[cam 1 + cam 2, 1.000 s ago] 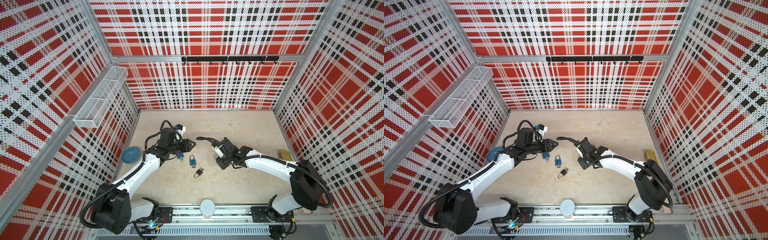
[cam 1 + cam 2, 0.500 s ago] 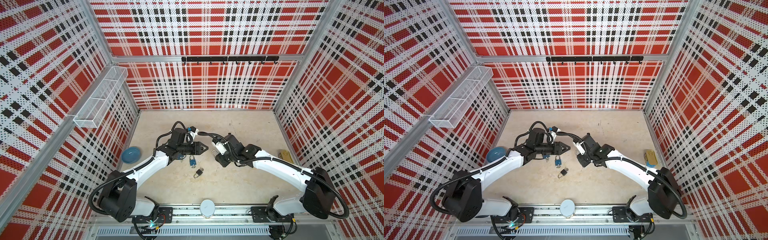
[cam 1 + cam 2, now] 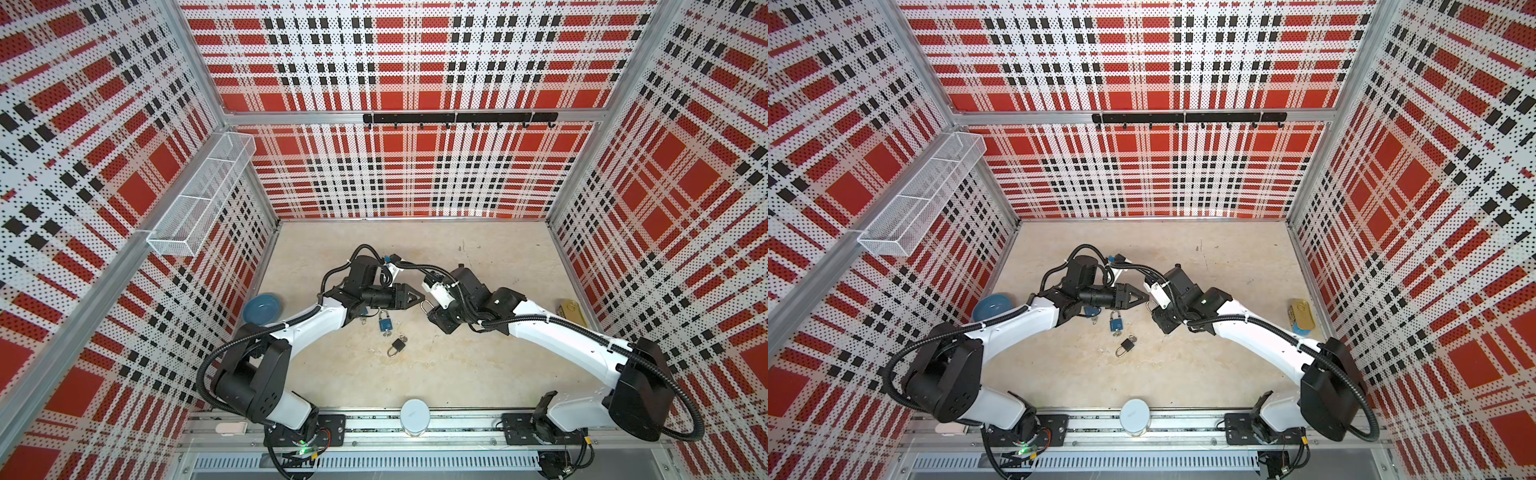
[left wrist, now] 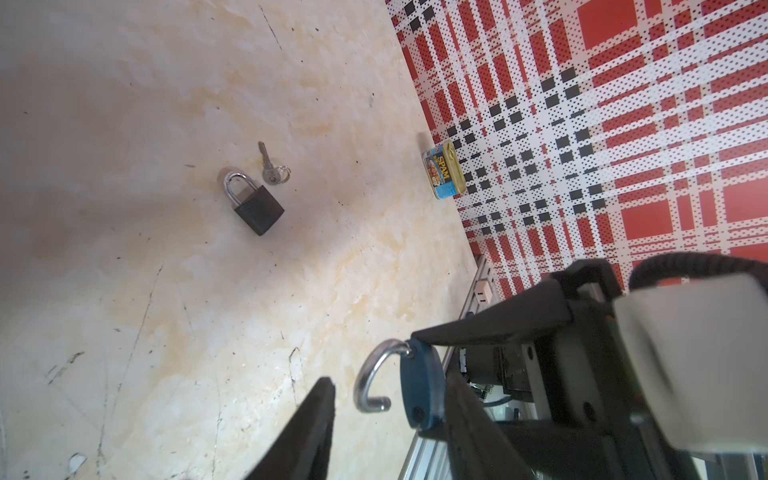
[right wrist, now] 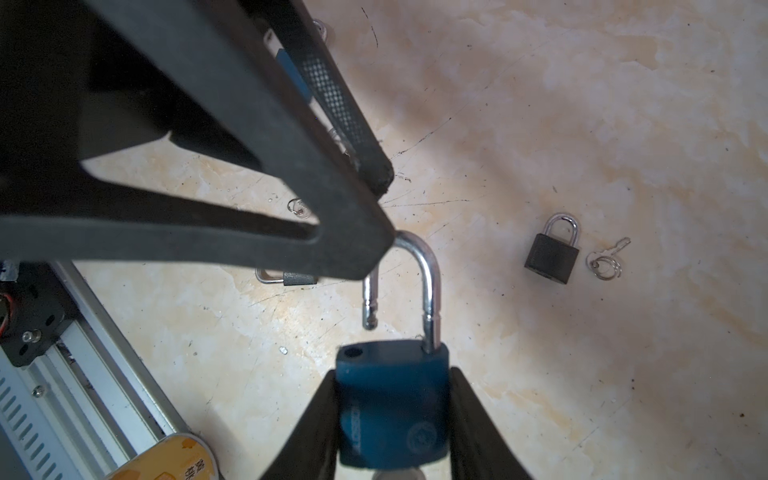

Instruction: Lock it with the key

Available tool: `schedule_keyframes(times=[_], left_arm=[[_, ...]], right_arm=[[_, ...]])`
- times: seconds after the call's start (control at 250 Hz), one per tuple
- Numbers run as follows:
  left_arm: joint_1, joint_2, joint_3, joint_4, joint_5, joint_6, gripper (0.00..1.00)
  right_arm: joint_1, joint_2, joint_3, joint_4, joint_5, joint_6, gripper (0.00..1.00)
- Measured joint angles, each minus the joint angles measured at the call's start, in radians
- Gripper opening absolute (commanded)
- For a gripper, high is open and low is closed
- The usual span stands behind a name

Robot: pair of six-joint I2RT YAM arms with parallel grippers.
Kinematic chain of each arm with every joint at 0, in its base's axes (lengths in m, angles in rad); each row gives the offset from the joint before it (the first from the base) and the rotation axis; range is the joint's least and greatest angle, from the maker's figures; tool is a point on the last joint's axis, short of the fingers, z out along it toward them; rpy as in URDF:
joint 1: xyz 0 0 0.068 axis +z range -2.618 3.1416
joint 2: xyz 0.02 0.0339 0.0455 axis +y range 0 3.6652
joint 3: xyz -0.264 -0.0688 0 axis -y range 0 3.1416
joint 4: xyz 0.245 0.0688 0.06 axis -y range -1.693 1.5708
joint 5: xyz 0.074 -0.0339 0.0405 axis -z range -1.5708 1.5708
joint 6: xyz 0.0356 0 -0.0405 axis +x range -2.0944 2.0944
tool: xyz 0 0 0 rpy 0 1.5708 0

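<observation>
My right gripper (image 5: 392,374) is shut on the body of a blue padlock (image 5: 392,411), whose silver shackle (image 5: 430,282) stands open with one leg free of the body. A silvery bit shows under the body; I cannot tell whether it is the key. My left gripper (image 4: 388,382) is open. One of its fingertips (image 5: 370,249) touches the bend of the shackle, and in the left wrist view the shackle (image 4: 368,386) lies between its fingers. In both top views the two grippers (image 3: 419,296) (image 3: 1160,320) meet above the middle of the floor. A loose key (image 4: 269,164) on a ring lies beside a black padlock (image 4: 257,208).
Another blue padlock (image 3: 384,322) and the black padlock (image 3: 397,346) lie on the floor just in front of the grippers. A blue bowl (image 3: 262,307) sits by the left wall, a Spam can (image 3: 572,312) by the right wall, a white can (image 3: 415,415) at the front rail.
My left gripper has swung right, from over the floor padlocks up to the shackle of the held padlock. The right gripper has shifted slightly toward it, still holding the lock.
</observation>
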Motion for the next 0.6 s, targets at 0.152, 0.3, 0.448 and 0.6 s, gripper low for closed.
schedule_keyframes(times=[0.152,0.3,0.448,0.6], left_arm=[[0.000,0.019,0.000,0.023,0.029,-0.009,0.43],[0.000,0.026,0.000,0.033,0.052,-0.011,0.43],[0.000,0.033,0.000,0.040,0.064,-0.011,0.43],[0.000,0.037,0.000,0.041,0.075,-0.011,0.42]], right_arm=[[0.000,-0.002,0.000,0.000,-0.005,0.000,0.18],[0.000,-0.002,0.003,0.000,-0.010,0.000,0.18],[0.000,-0.002,0.005,-0.002,-0.011,0.000,0.18],[0.000,-0.002,0.016,-0.006,-0.012,0.000,0.17]])
